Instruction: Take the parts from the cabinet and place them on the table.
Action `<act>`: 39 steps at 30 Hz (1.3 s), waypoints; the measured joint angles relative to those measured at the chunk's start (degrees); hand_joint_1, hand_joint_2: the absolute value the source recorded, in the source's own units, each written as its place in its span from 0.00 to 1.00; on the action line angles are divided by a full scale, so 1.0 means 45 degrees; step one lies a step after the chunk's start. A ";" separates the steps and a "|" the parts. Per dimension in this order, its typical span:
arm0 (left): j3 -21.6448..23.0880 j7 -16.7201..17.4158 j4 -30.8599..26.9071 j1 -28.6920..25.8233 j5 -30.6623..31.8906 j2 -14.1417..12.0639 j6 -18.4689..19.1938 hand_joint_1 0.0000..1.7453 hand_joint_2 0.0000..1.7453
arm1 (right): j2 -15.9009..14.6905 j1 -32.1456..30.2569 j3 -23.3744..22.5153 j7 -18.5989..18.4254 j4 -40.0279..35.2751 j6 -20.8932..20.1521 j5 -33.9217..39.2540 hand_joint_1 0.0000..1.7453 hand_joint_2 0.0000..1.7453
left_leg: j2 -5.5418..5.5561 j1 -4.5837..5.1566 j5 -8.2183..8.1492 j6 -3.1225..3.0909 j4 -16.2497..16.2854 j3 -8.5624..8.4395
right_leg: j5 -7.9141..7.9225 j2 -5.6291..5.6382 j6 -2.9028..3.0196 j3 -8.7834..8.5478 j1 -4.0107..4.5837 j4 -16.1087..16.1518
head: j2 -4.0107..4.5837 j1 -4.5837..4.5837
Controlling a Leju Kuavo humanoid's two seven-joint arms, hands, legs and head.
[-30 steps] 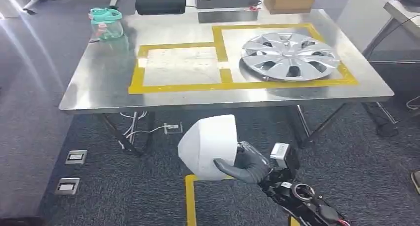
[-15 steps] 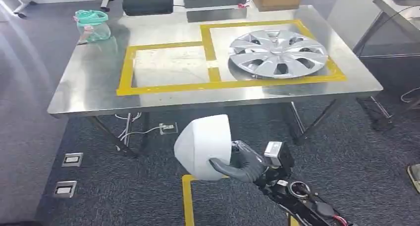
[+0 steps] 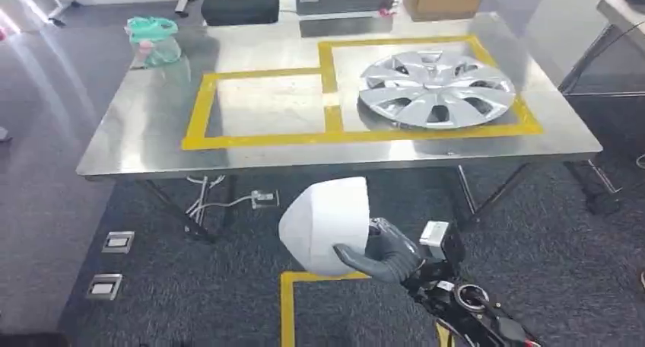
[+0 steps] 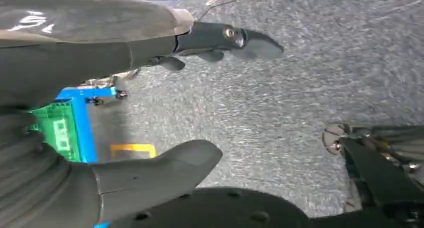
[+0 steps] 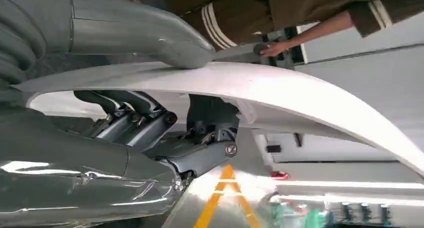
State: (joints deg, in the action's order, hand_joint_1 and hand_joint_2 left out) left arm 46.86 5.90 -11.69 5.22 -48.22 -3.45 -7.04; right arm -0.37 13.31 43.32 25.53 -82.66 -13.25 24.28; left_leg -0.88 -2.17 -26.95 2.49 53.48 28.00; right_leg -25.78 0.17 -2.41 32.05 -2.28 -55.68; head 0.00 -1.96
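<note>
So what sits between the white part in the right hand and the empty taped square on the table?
In the head view, dark carpet and the table front edge lie between the white part, gripped by the right hand, and the empty taped square.

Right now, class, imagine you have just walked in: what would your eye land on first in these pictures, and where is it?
First, the white shell-shaped part, held by the right robot hand above the dark carpet, short of the table. Next, the silver wheel cover lying inside the larger yellow-taped rectangle on the metal table. The smaller taped rectangle beside it has nothing lying in it.
</note>
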 joint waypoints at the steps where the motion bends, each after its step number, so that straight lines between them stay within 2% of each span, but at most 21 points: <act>1: 0.0005 0.0015 0.0000 0.0005 -0.0029 0.0000 0.0000 0.00 1.00 | -0.0005 -0.0003 0.0000 -0.0005 0.0000 -0.0005 0.0010 1.00 1.00 | 0.0002 -0.0009 -0.0018 0.0065 -0.0015 -0.0067 | -0.0003 0.0008 0.0141 -0.0009 0.0022 -0.0058 | 0.0000 0.0116; 3: 0.0005 0.0029 0.0000 0.0020 -0.0034 0.0010 0.0010 0.00 1.00 | 0.0005 0.0045 0.0010 0.0044 -0.0019 -0.0024 0.0029 1.00 1.00 | 0.0033 -0.0087 -0.0048 0.0096 0.0487 0.0103 | -0.0040 0.0090 0.0274 -0.0269 0.0028 0.0003 | 0.0000 0.0320; 7: 0.0009 0.0029 0.0000 0.0018 -0.0034 0.0005 0.0010 0.00 1.00 | 0.0005 0.0105 0.0015 0.0068 -0.0019 0.0000 0.0034 1.00 1.00 | 0.0081 0.0054 -0.1325 0.0020 0.4271 0.2709 | -0.0297 0.0107 0.0532 -0.0520 0.0189 0.0047 | 0.0000 0.0732; 8: 0.0010 0.0029 0.0000 -0.0003 -0.0034 -0.0005 0.0010 0.00 1.00 | 0.0005 0.0084 0.0015 0.0068 -0.0019 0.0005 0.0034 1.00 1.00 | 0.0085 0.0101 -0.1341 -0.0055 0.4433 0.3045 | -0.0388 0.0140 0.0580 -0.0627 0.0265 0.0047 | 0.0000 0.0786; 9: 0.0010 0.0044 0.0000 -0.0019 -0.0048 -0.0005 0.0010 0.00 1.00 | 0.0005 0.0086 0.0015 0.0072 -0.0015 0.0015 0.0039 1.00 1.00 | 0.0092 0.0168 -0.0999 -0.0189 0.4016 0.3077 | -0.0486 0.0183 0.0608 -0.0758 0.0327 0.0051 | 0.0000 0.0848; 12: 0.0010 0.0044 0.0005 -0.0045 -0.0049 -0.0053 0.0005 0.00 1.00 | 0.0005 0.0097 0.0015 0.0107 -0.0019 0.0010 0.0107 1.00 1.00 | 0.0161 0.0547 0.1242 -0.0857 0.0912 0.2142 | -0.0831 0.0238 0.0649 -0.1180 0.0475 0.0100 | 0.0000 0.1063; 13: 0.0010 0.0044 0.0010 -0.0066 -0.0049 -0.0146 0.0000 0.00 1.00 | 0.0005 0.0096 0.0015 0.0112 -0.0005 0.0015 0.0117 1.00 1.00 | 0.0249 0.0665 0.1076 -0.0990 0.0742 0.2141 | -0.0934 0.0304 0.0587 -0.1334 0.0569 0.0063 | 0.0000 0.0989; 14: 0.0010 0.0044 0.0010 -0.0039 -0.0049 -0.0131 0.0000 0.00 1.00 | 0.0005 0.0097 0.0015 0.0126 -0.0010 0.0010 0.0126 1.00 1.00 | 0.0293 0.0704 0.0617 -0.1030 0.0635 0.2061 | -0.1005 0.0352 0.0519 -0.1206 0.0511 0.0118 | 0.0000 0.0984; 16: 0.0015 0.0044 0.0005 -0.0021 -0.0044 -0.0126 -0.0005 0.00 1.00 | 0.0015 0.0074 0.0034 0.0116 -0.0015 0.0010 0.0131 1.00 1.00 | 0.0291 0.0716 0.0938 -0.1128 0.0414 0.1867 | -0.0867 0.0326 0.0380 -0.1468 0.0515 -0.0005 | 0.0000 0.1100; 18: 0.0024 0.0053 0.0005 -0.0063 -0.0049 -0.0097 0.0000 0.00 1.00 | 0.0015 0.0099 0.0029 0.0117 -0.0019 0.0015 0.0146 1.00 1.00 | 0.0224 0.0554 0.0990 -0.1070 0.0205 0.1303 | -0.1099 0.0234 0.0258 -0.1455 0.0554 -0.0383 | 0.0000 0.1048; 19: 0.0024 0.0044 0.0005 -0.0059 -0.0049 -0.0112 0.0000 0.00 1.00 | 0.0015 0.0146 0.0019 0.0131 -0.0019 0.0010 0.0146 1.00 1.00 | 0.0210 0.0538 0.0926 -0.1122 0.0200 0.1173 | -0.1204 0.0157 0.0200 -0.1070 0.0545 -0.1182 | 0.0000 0.0945; 21: 0.0034 -0.0005 0.0005 -0.0022 -0.0053 -0.0107 0.0000 0.00 1.00 | 0.0015 0.0122 0.0020 0.0117 -0.0019 0.0024 0.0155 1.00 1.00 | 0.0209 0.0537 0.0763 -0.1146 0.0202 0.1047 | -0.1984 0.0122 0.0096 0.0051 0.0488 -0.2970 | 0.0000 0.0790; 22: 0.0039 -0.0015 0.0005 -0.0026 -0.0058 -0.0102 0.0015 0.00 1.00 | 0.0015 0.0072 0.0020 0.0117 -0.0019 0.0024 0.0155 1.00 1.00 | 0.0210 0.0537 0.0673 -0.1146 0.0205 0.0973 | -0.2493 0.0117 0.0043 0.0553 0.0477 -0.3609 | 0.0000 0.0722; 23: 0.0044 -0.0015 0.0005 -0.0030 -0.0073 -0.0102 0.0015 0.00 1.00 | 0.0015 0.0044 0.0024 0.0102 -0.0015 0.0039 0.0150 1.00 1.00 | 0.0218 0.0537 0.0574 -0.1141 0.0209 0.0857 | -0.2627 0.0110 0.0009 0.0844 0.0461 -0.3767 | 0.0000 0.0625; 24: 0.0063 -0.0015 0.0005 -0.0039 -0.0083 -0.0092 0.0015 0.00 1.00 | 0.0015 0.0038 0.0024 0.0092 -0.0015 0.0054 0.0150 1.00 1.00 | 0.0222 0.0536 0.0475 -0.1123 0.0210 0.0723 | -0.2284 0.0099 0.0000 0.0846 0.0452 -0.3356 | 0.0000 0.0528; 25: 0.0078 -0.0010 0.0005 -0.0033 -0.0092 -0.0083 0.0015 0.00 1.00 | 0.0015 0.0040 0.0020 0.0073 -0.0015 0.0063 0.0141 1.00 1.00 | 0.0224 0.0536 0.0374 -0.1101 0.0214 0.0581 | -0.1631 0.0092 0.0013 0.0650 0.0453 -0.2545 | 0.0000 0.0450; 27: 0.0131 0.0000 0.0005 -0.0067 -0.0107 -0.0058 0.0019 0.00 1.00 | 0.0015 0.0037 0.0024 0.0039 -0.0015 0.0141 0.0112 1.00 1.00 | 0.0218 0.0537 0.0148 -0.1012 0.0195 0.0342 | 0.0257 0.0060 0.0142 0.0043 0.0469 -0.0230 | 0.0000 0.0280; 28: 0.0156 0.0048 0.0005 -0.0032 -0.0107 -0.0058 0.0015 0.00 1.00 | 0.0000 0.0036 0.0024 0.0029 0.0000 0.0165 0.0107 1.00 1.00 | 0.0218 0.0571 0.0109 -0.0954 0.0268 0.0259 | -0.0146 0.0038 0.0213 0.0123 0.0534 -0.0140 | 0.0000 0.0320; 30: 0.0204 0.0126 0.0005 -0.0001 -0.0107 -0.0073 0.0019 0.00 1.00 | 0.0000 0.0028 0.0044 -0.0005 -0.0010 0.0170 -0.0009 1.00 1.00 | 0.0234 0.0579 0.0073 -0.0836 0.0263 0.0362 | 0.0133 0.0033 0.0468 -0.0027 0.0549 0.0032 | 0.0000 0.0216; 33: 0.0243 0.0292 0.0005 -0.0017 -0.0107 -0.0131 0.0015 0.00 1.00 | 0.0000 0.0031 0.0044 -0.0010 -0.0005 0.0175 -0.0097 1.00 1.00 | 0.0241 0.0608 0.0062 -0.0843 0.0319 0.0409 | 0.0200 0.0092 0.0393 -0.0032 0.0557 0.0035 | 0.0000 0.0363; 39: 0.0321 0.0442 0.0005 0.0036 -0.0029 -0.0301 -0.0005 0.00 1.00 | 0.0000 0.0027 0.0063 0.0121 0.0000 0.0131 -0.0160 1.00 1.00 | 0.0242 0.0607 0.0014 -0.0797 0.0112 0.0312 | 0.0091 0.0080 0.0530 -0.0040 0.0568 0.0042 | 0.0000 0.0514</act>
State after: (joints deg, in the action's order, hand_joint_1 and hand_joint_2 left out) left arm 48.30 7.89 -11.67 5.38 -48.35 -4.81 -7.06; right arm -0.37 13.43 43.60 26.08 -82.66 -12.66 23.56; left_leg 0.21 0.56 -26.88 -1.10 53.98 29.40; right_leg -25.37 0.53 -0.02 31.87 0.27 -55.49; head 0.00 0.35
